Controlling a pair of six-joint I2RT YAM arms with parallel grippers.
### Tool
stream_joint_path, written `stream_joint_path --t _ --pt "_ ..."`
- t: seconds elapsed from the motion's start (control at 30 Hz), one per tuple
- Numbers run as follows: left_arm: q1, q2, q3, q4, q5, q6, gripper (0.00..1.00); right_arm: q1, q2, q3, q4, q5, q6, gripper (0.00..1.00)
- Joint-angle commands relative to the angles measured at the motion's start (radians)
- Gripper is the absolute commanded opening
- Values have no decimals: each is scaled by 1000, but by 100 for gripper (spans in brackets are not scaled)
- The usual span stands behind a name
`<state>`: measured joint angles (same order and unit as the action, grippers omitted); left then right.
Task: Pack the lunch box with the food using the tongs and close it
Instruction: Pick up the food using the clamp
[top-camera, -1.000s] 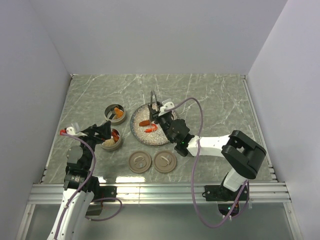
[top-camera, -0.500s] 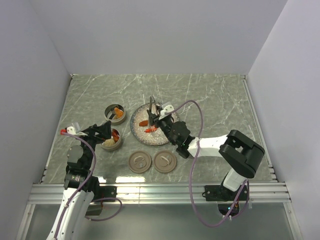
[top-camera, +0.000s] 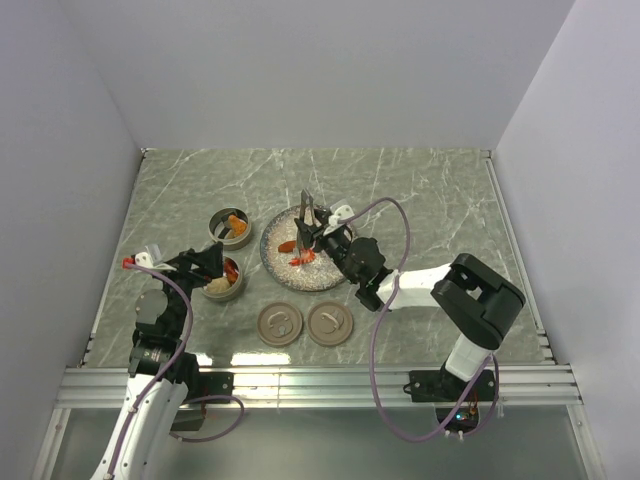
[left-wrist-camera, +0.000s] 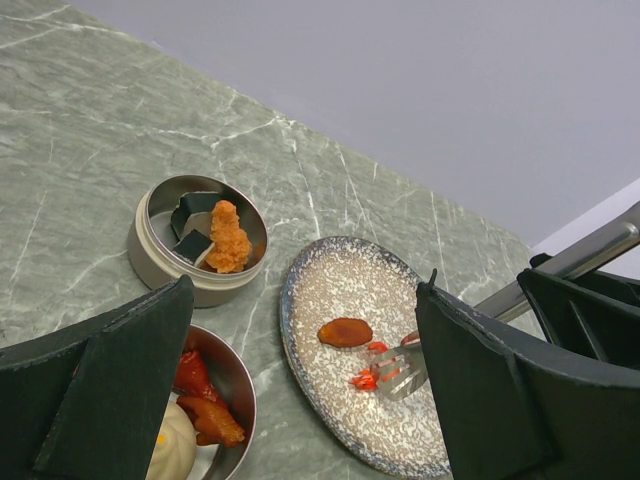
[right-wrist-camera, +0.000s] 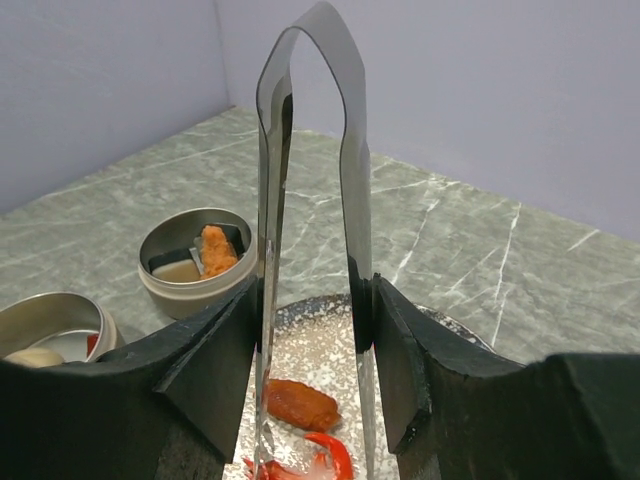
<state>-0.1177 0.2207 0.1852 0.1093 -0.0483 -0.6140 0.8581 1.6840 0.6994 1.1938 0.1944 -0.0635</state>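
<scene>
My right gripper (right-wrist-camera: 312, 340) is shut on the tongs (right-wrist-camera: 310, 150), one pad on each slim arm, the joined end pointing up. The tong tips (left-wrist-camera: 405, 365) are down on the speckled plate (top-camera: 290, 277), spread around red food pieces (left-wrist-camera: 368, 378). An orange-brown piece (right-wrist-camera: 300, 403) lies just beyond them. My left gripper (left-wrist-camera: 300, 390) hangs open and holds nothing, above the near lunch box tin (left-wrist-camera: 225, 385), which holds red pieces and a beige ball (left-wrist-camera: 175, 450). The far tin (top-camera: 231, 227) holds an orange piece (left-wrist-camera: 228, 238) and dark cubes.
Two round tan lids (top-camera: 280, 323) (top-camera: 329, 322) lie side by side near the table's front edge, below the plate. Grey walls close the table on the left, back and right. A metal rail runs along the front.
My right gripper has sunk a little over the plate, and the tong arms have spread slightly. The left arm has not moved.
</scene>
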Motion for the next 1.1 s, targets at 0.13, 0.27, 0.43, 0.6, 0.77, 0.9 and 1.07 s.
stream_joint_path --t 0.13,0.27,0.43,0.6,0.77,0.9,1.07 --pt "0 12 2 52 19 2 99 -10 -15 -23 66 -62 56 55" --pt "0 12 2 55 18 2 99 -8 -32 -31 61 -79 62 55" --pt "0 16 3 56 19 3 99 -10 -14 -17 44 -78 62 55" --pt "0 17 2 58 18 3 99 -8 26 -3 41 -98 62 55" --pt "0 17 0 59 21 3 99 -10 42 6 26 -113 93 55" --pt "0 14 0 56 19 2 99 -13 42 6 6 -115 94 55" --pt "0 3 0 49 16 2 99 -34 52 12 -20 -139 120 54"
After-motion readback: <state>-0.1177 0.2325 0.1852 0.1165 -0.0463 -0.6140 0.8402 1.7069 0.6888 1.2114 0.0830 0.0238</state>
